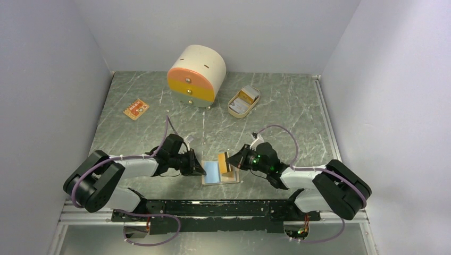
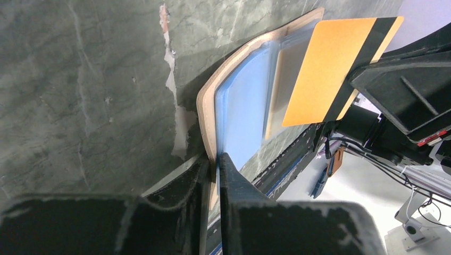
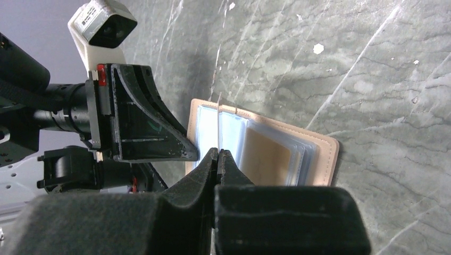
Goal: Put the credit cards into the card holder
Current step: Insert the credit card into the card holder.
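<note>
We look down on a grey-green marbled desk (image 1: 298,122), where two black and white robot arms reach in from the near edge toward each other. Between them, close to that edge, the tan card holder (image 1: 232,176) lies open with its clear inner pockets facing up. A light blue card (image 2: 244,117) appears to sit in one of the pockets. The left gripper (image 1: 201,170) is pinched together on the card holder's left edge, pinning it. The right gripper (image 1: 228,159) is clamped on an orange card (image 2: 327,69) with a black stripe, holding it over the pockets; we cannot tell whether it touches them. To do this step well, we judge that the card's free edge should line up square with a pocket mouth and slide in at a shallow angle. A skewed entry could catch the plastic or drag the card holder. The two grippers sit very near each other, and that crowding is the main obstruction. Well apart, at the far side, stand a round cream drawer box (image 1: 195,74), an oval tray (image 1: 243,101) whose contents we cannot make out, and a small flat orange piece (image 1: 135,109). None of them blocks the work.
</note>
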Available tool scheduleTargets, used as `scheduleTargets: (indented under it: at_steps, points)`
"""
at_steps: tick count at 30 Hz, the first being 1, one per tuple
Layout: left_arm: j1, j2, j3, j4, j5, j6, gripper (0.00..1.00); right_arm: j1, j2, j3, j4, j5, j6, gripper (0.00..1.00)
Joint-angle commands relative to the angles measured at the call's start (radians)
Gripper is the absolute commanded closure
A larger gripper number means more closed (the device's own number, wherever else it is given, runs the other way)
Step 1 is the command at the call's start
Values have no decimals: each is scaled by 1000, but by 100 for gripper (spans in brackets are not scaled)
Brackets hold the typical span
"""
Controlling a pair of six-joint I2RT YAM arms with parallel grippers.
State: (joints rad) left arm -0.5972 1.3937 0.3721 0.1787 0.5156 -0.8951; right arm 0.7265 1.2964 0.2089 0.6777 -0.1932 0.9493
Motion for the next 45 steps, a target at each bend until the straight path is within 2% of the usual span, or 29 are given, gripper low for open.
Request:
scheduleTargets:
  at_steps: [1,8,20,30,45]
  points:
    - [4,1,-15,32,2,10,83,11,28,-15,67,36,1,100]
    - [4,-4,-29,43,13,9,85,50,62,-19,92,88,18,100]
    - [4,2,-38,66,15,-2,85,80,150,-55,198,83,78,100]
    - [4,10,-37,68,13,-5,85,102,160,-81,269,70,115,100]
    - [5,7,-47,81,10,-17,85,121,211,-87,293,75,145,99]
